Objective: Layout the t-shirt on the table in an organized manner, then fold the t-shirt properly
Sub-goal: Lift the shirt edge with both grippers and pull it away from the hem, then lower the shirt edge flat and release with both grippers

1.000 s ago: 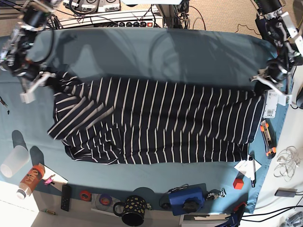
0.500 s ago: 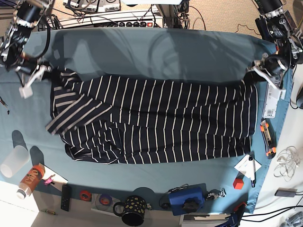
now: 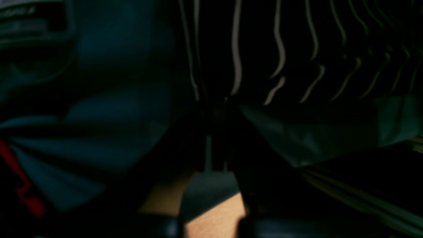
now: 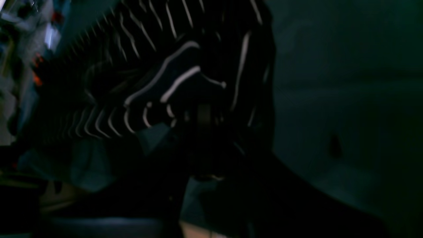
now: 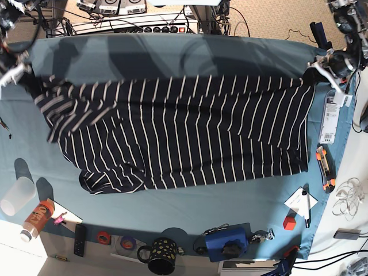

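The dark t-shirt (image 5: 178, 132) with thin white stripes hangs stretched wide across the teal table (image 5: 172, 54), its upper edge pulled taut between both arms. At the base view's right, my left gripper (image 5: 315, 70) is shut on the shirt's upper right corner. The left wrist view shows striped fabric (image 3: 257, 49) pinched at the gripper (image 3: 214, 105). At the base view's left edge, my right gripper (image 5: 22, 77) is shut on the upper left corner. A bunched sleeve (image 4: 172, 82) sits at that gripper (image 4: 202, 114) in the right wrist view. The lower left hem is still rumpled.
Along the front edge stand a clear cup (image 5: 16, 195), an orange bottle (image 5: 37, 218), a remote (image 5: 80, 240), a spotted mug (image 5: 161, 256) and a blue device (image 5: 227, 241). On the right lie a white label (image 5: 330, 118), an orange cutter (image 5: 326, 168) and a red cube (image 5: 289, 222).
Both grippers have moved outward and toward the table's far side with the shirt's top corners. The upper part is still folded over the lower part, but the shirt now spreads wider and flatter.
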